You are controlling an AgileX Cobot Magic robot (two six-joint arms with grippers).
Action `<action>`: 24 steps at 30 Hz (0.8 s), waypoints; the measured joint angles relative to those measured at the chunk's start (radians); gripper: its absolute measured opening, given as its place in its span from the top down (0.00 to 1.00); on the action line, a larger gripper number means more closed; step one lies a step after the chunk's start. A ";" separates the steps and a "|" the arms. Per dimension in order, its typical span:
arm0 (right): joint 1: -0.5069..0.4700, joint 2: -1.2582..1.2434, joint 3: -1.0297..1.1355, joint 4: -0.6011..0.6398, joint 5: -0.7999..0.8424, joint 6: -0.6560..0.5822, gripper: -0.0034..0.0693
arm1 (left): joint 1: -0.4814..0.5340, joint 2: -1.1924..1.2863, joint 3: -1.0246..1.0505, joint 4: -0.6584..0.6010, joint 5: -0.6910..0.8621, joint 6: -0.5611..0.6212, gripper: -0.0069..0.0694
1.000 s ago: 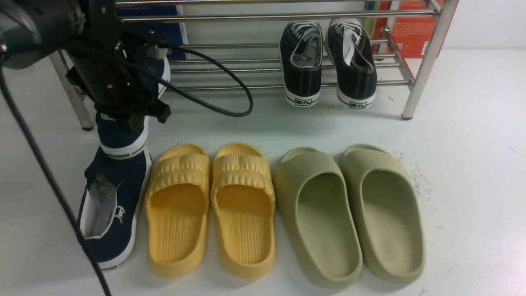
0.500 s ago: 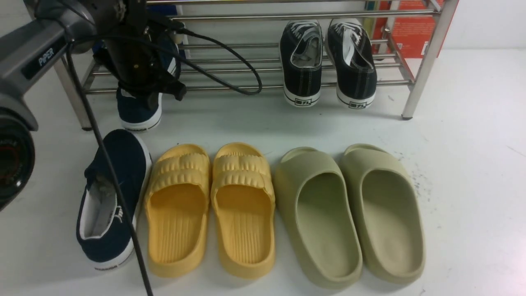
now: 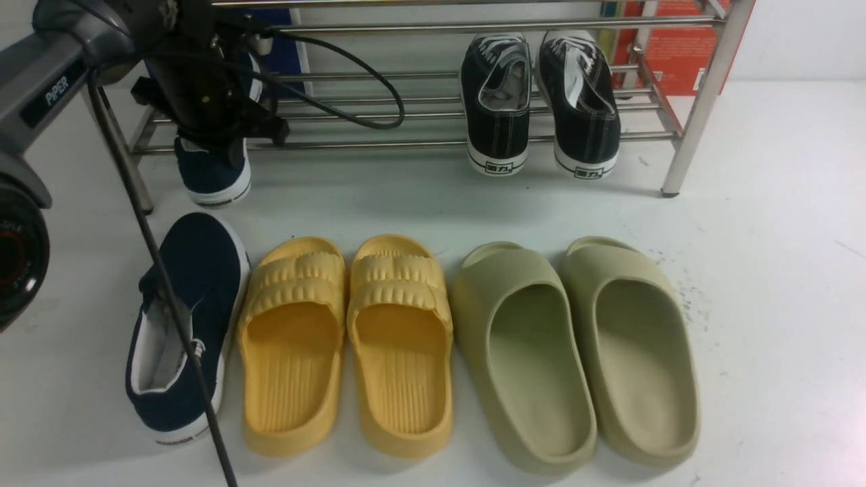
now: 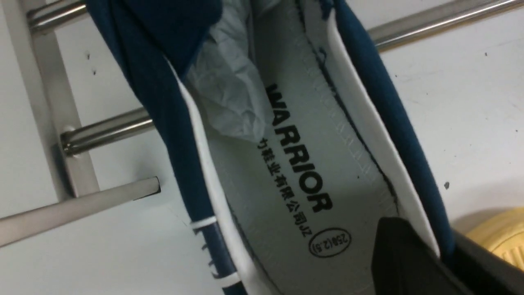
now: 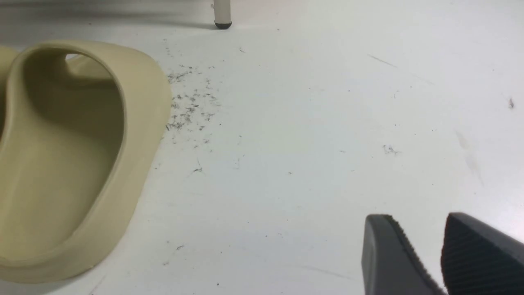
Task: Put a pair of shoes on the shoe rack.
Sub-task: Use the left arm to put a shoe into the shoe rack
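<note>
Left fingers pinch one navy shoe by the heel rim at the rack's left end, its mate lies in front of the rack; light floppy canvas, so I'd grab the stiffer heel; right fingers spread, empty.

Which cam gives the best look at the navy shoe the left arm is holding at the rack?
Left wrist view: the navy shoe fills the frame, insole print and white lining clear. Front view shows only its heel under the left arm. Right wrist view shows none of it.
</note>
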 joint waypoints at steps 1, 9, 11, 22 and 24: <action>0.000 0.000 0.000 0.000 0.000 0.000 0.63 | 0.000 -0.001 0.000 0.000 -0.003 -0.002 0.90; 0.000 0.000 0.000 0.000 0.000 0.000 0.63 | 0.001 0.000 0.000 0.023 -0.053 -0.003 0.90; 0.000 0.000 0.000 0.000 0.000 0.000 0.63 | 0.002 0.000 0.000 0.029 -0.058 -0.003 0.90; 0.000 0.000 0.000 0.000 0.000 0.000 0.63 | 0.002 0.000 0.000 0.073 -0.055 -0.003 0.90; 0.000 0.000 0.000 0.000 0.000 0.000 0.63 | 0.002 0.000 0.000 0.075 -0.055 -0.003 0.90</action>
